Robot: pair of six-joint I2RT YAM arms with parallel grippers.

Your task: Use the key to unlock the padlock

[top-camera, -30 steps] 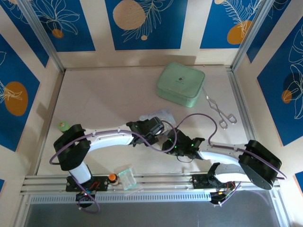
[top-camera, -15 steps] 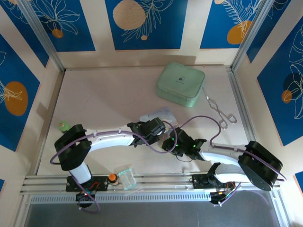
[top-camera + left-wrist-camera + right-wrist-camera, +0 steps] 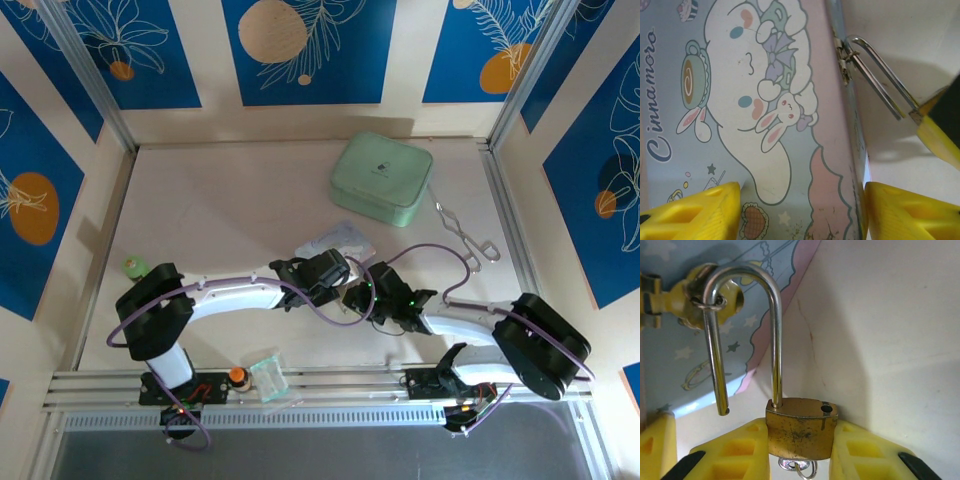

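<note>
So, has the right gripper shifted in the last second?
Yes, slightly. In the top view the right gripper, shut on the padlock, has crept away from the near rail, toward the mint-green case.

The pale table carries a mint-green case. Silver tongs lie just right of the case. A cartoon tin lies near the case's front side. A small green object sits well left of the case.
</note>
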